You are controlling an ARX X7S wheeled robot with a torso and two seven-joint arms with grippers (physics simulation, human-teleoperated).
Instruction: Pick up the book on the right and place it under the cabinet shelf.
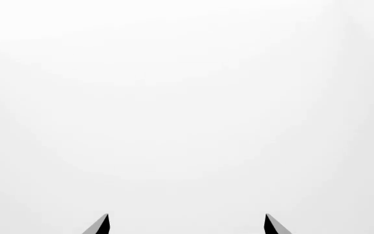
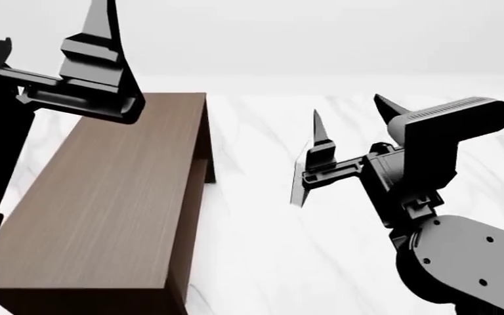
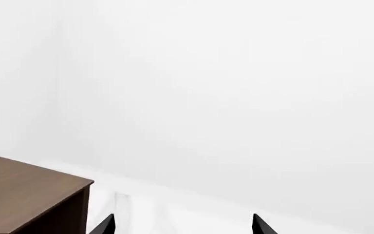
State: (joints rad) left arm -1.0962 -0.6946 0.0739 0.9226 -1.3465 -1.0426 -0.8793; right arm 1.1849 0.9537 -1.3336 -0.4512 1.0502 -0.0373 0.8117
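In the left wrist view the left gripper [image 1: 187, 225] shows only two fingertips set apart, empty, facing blank white. In the head view both arms are raised, seemingly at rest; the right gripper [image 2: 350, 125], jaws apart and empty, hangs at about three o'clock from the cabinet shelf [image 2: 103, 210], dark brown wood grain with a flat top. In the right wrist view the cabinet corner sits at seven o'clock, and the book appears nowhere, so I cannot place it.

From the head we look down over the cabinet shelf [image 2: 103, 210] and white marbled table [image 2: 322, 262]. Our right wrist camera faces the far wall, sharing the cabinet's corner [image 3: 25, 190]. Our left wrist camera sees only blank white.
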